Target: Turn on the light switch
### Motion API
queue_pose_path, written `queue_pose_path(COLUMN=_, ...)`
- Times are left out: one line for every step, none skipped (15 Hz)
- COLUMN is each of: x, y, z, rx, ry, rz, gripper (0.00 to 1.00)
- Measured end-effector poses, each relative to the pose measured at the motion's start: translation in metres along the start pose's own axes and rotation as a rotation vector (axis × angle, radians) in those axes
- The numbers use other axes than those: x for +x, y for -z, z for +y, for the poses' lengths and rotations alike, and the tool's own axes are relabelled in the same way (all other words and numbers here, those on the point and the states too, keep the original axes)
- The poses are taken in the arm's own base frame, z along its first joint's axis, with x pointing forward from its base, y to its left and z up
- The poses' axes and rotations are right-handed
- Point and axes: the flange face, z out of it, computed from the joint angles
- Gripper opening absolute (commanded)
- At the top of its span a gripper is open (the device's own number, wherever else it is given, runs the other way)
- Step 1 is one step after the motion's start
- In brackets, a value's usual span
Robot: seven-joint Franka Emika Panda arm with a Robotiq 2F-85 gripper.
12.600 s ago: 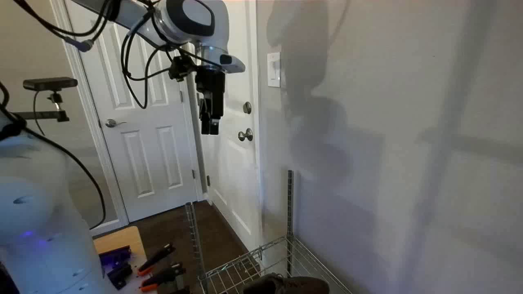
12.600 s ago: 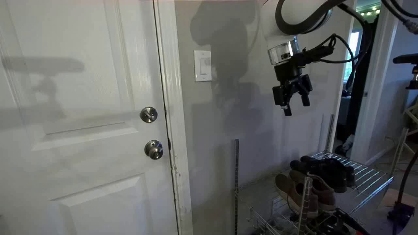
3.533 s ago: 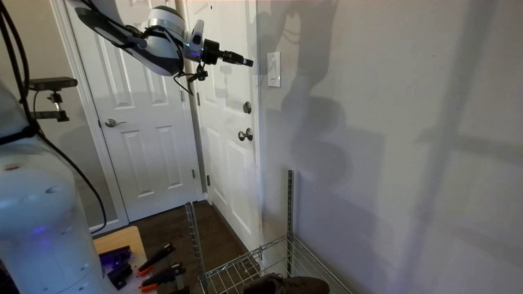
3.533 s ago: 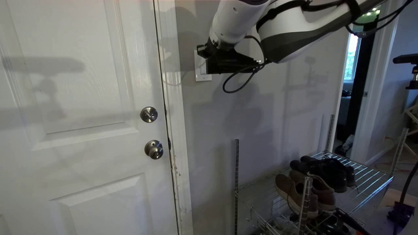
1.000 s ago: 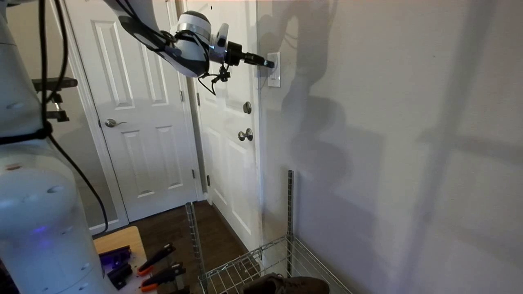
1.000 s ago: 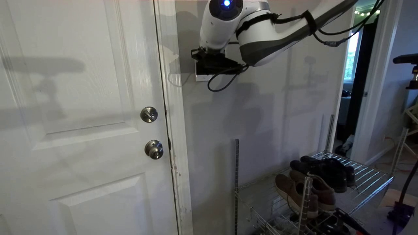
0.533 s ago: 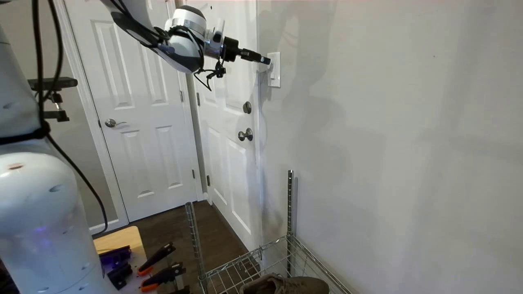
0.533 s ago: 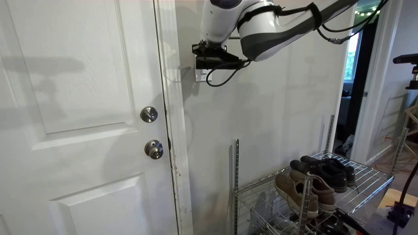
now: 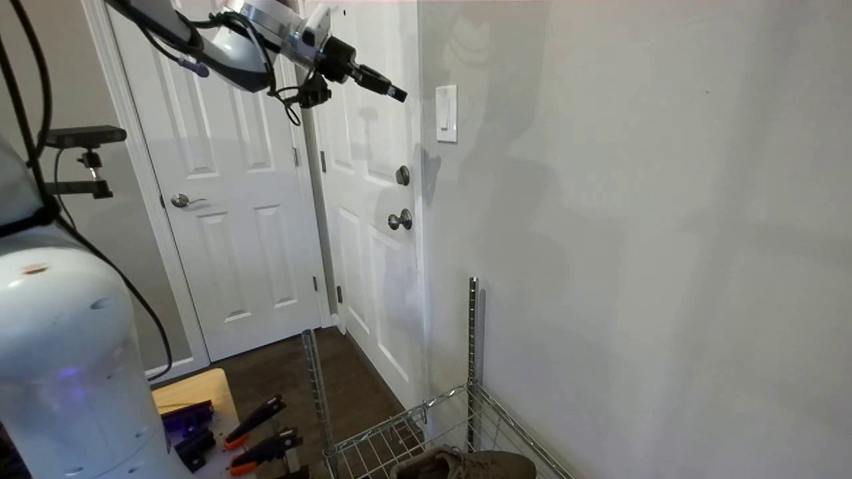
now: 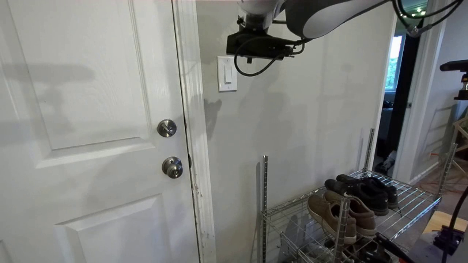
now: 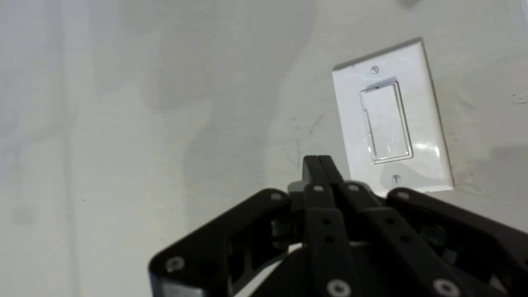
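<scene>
The light switch (image 9: 446,114) is a white upright plate with a rocker, fixed to the grey wall beside the door frame. In an exterior view the plate of the light switch (image 10: 227,87) is fully visible, just below the wrist hardware. The wrist view shows the light switch (image 11: 392,119) tilted, right of and above the fingers. My gripper (image 11: 318,158) is shut, its two fingertips pressed together with nothing between them. Seen from an exterior view, the gripper (image 9: 398,94) points toward the wall, angled slightly down, with a gap between its tips and the switch.
A white door (image 10: 91,109) with a round knob (image 10: 172,167) stands beside the switch. Below it, a wire rack (image 10: 265,190) with upright posts carries several shoes (image 10: 360,195). Clamps (image 9: 256,422) lie on a small table near the robot's base.
One second ago the shut gripper's tips were at the switch; they have since drawn back from the wall, the arm rising. The room and walls have become brighter.
</scene>
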Motion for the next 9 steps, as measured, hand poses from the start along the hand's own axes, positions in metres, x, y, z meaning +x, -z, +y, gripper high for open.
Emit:
queue_pose_path(x=-0.001, y=0.004, z=0.006, rx=-0.013, ry=-0.014, rz=-0.02, gripper=0.03)
queue_pose_path(x=-0.003, y=0.008, z=0.013, rx=-0.023, ry=-0.028, rz=-0.043, gripper=0.03)
queue_pose_path(x=-0.005, y=0.01, z=0.02, rx=-0.031, ry=-0.04, rz=-0.063, gripper=0.03)
queue_pose_path(x=-0.006, y=0.012, z=0.025, rx=-0.037, ry=-0.046, rz=-0.074, gripper=0.03)
queue_pose_path(x=-0.007, y=0.013, z=0.029, rx=-0.039, ry=-0.048, rz=-0.075, gripper=0.03)
queue_pose_path(x=-0.007, y=0.014, z=0.031, rx=-0.04, ry=-0.049, rz=-0.074, gripper=0.03)
queue_pose_path(x=-0.007, y=0.014, z=0.032, rx=-0.041, ry=-0.049, rz=-0.074, gripper=0.03)
queue_pose_path(x=-0.008, y=0.014, z=0.032, rx=-0.042, ry=-0.048, rz=-0.074, gripper=0.03)
queue_pose_path(x=-0.008, y=0.014, z=0.032, rx=-0.042, ry=-0.048, rz=-0.074, gripper=0.03)
